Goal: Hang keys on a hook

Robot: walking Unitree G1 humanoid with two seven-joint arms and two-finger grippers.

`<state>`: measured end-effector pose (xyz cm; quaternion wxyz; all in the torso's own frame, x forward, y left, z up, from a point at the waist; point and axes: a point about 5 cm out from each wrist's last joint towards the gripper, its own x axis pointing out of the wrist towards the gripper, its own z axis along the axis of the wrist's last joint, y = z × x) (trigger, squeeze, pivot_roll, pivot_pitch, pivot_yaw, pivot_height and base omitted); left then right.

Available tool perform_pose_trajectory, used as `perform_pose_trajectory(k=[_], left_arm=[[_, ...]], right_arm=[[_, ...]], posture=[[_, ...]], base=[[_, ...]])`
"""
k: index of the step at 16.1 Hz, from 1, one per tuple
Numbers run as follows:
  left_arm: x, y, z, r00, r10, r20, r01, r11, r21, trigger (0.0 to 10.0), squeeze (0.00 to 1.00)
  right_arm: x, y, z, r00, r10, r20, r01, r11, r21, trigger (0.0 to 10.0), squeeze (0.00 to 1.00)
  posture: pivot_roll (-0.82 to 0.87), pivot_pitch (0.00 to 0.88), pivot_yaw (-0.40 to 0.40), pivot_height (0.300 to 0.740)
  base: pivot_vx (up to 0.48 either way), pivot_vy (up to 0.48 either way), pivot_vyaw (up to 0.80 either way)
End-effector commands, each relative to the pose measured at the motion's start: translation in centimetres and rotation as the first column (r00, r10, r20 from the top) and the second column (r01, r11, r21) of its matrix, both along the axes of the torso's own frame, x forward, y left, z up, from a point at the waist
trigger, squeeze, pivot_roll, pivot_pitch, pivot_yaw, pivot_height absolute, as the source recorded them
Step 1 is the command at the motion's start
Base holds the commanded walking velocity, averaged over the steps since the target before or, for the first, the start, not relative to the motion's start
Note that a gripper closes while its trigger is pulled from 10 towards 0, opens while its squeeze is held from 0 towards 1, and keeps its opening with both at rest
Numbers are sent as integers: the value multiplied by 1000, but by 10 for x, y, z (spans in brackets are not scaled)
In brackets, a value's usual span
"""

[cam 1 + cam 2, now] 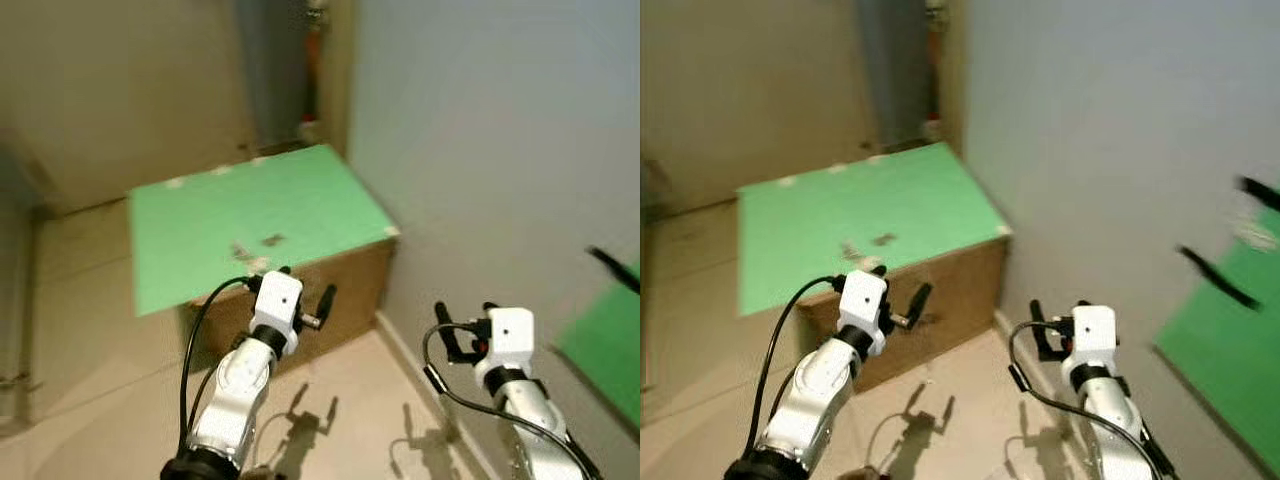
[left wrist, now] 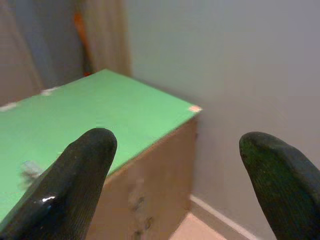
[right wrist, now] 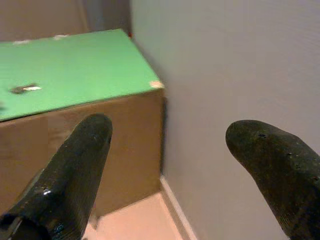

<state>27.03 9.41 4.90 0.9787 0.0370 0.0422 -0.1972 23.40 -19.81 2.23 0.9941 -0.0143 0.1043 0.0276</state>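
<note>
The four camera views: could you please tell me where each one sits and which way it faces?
Left eye view: on the head, looking down at the green-topped box, with both arms and the left claw.
Right eye view: same scene, with the right claw near the wall.
Left wrist view: along its open fingers toward the box.
Right wrist view: along its open fingers at the box corner.

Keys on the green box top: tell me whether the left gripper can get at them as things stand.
Not yet. The keys lie near the front edge of the green box top, and the left gripper hovers open well short of that edge with nothing between.
</note>
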Motion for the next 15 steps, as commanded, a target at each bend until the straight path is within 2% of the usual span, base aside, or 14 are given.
perform_pose_trajectory(k=[1,4,9,11,15], left_arm=[[1,9,1,999,31,11,-31,1000,3,10000,0],[0,7,-3,999,45,-5,-45,998,51,10000,0],[0,7,2,999,31,27,-32,999,36,10000,0],[1,7,1,999,34,16,-34,999,36,10000,0],[6,7,-1,1000,7,-2,-7,996,93,10000,0]], right_arm=[[2,8,1,1000,23,7,-23,1000,22,10000,0],[4,10,-1,999,37,-1,-37,999,25,10000,0],[5,11,-2,999,46,-7,-46,999,25,10000,0],[5,13,-5,999,36,-21,-35,999,33,10000,0],[4,14,-6,999,40,-17,-39,999,22,10000,0]], posture=[[-162,0,-1,740],[-148,0,-6,740],[-141,0,-5,740],[-141,0,-3,740],[-143,0,-2,740]], base=[[0,480,744],[0,125,727],[0,0,709],[471,0,250],[480,0,0]])
